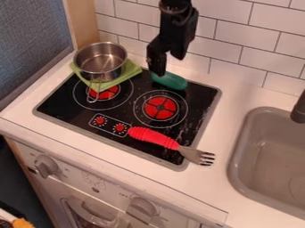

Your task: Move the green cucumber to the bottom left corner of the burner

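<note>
The gripper point(169, 67) is hanging with its fingers spread, probably so they can straddle the green cucumber point(170, 81), which is lying just below them along the back of the stovetop point(65, 104). Left of the gripper in the view, the metal pot point(101, 62) is resting tilted on a folded green cloth point(132, 69), its uneven support likely causing the lean. The target corner is lying past the pot, so the carry is probably needing height.

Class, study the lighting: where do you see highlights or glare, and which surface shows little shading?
In the camera view, bright highlights on the metal pot; pale specks on the black stovetop, glare or smudges, I cannot tell; little shading on the black arm.
</note>
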